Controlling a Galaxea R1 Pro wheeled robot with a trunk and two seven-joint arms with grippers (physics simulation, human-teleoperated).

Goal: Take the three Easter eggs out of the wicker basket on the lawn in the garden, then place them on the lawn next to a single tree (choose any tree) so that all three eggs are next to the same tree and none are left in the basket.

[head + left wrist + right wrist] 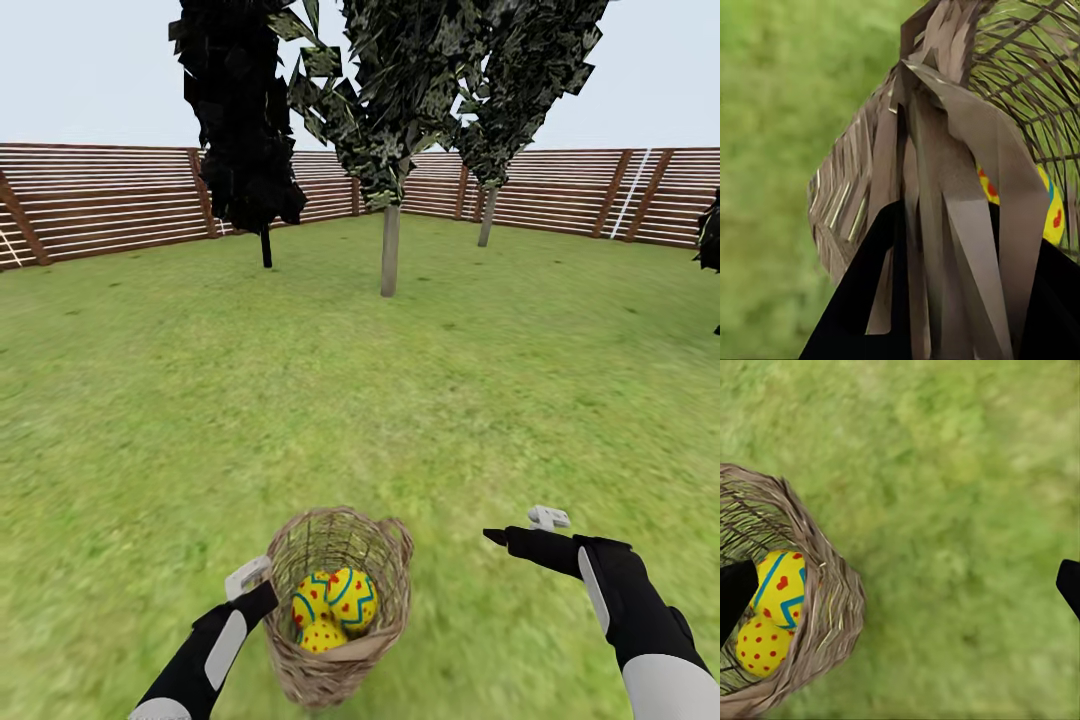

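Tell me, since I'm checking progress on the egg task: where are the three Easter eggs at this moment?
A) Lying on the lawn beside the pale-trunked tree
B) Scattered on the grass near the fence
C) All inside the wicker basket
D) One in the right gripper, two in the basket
C: in the head view all three Easter eggs sit together inside the wicker basket, and the right gripper hangs over bare lawn holding nothing.

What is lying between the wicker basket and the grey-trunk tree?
Only bare green lawn separates the tan woven wicker basket from the pale grey-trunked tree, in the head view.
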